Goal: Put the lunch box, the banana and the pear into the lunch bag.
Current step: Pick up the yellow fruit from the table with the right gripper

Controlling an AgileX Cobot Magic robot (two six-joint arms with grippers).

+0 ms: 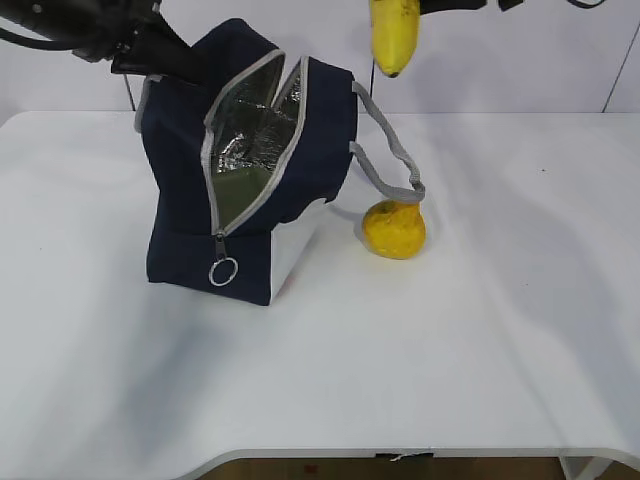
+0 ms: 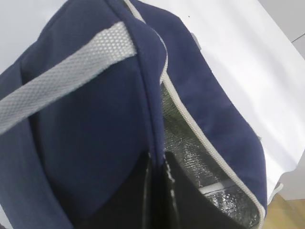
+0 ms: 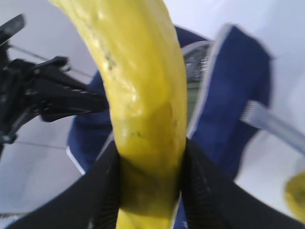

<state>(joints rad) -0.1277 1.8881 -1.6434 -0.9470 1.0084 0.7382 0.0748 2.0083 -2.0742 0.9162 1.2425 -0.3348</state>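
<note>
Hanging from the right gripper (image 3: 150,183), the curved ripe yellow banana (image 3: 138,95) is pinched around its middle between the two black fingers, and its dark tip points down in the air above the table, to the right of the bag mouth. The boxy navy-blue fabric lunch bag (image 1: 245,170) with silver foil lining stands tilted, its grey zipper open. The left gripper (image 2: 159,195) is closed tight on the fabric edge beside the zipper and holds the mouth up. Inside, a pale green surface shows, probably the lid of the lunch box (image 1: 243,190). The squat lumpy yellow-orange pear (image 1: 394,229) lies on the white table (image 1: 480,330) just beside the bag, touching the grey webbing handle (image 1: 385,150).

I judge the banana light but soft, so a hard squeeze can bruise it; the hold across its thick body seems good. The pear is rounder, firmer and can roll, so it is better to take it across its wide belly from above.
</note>
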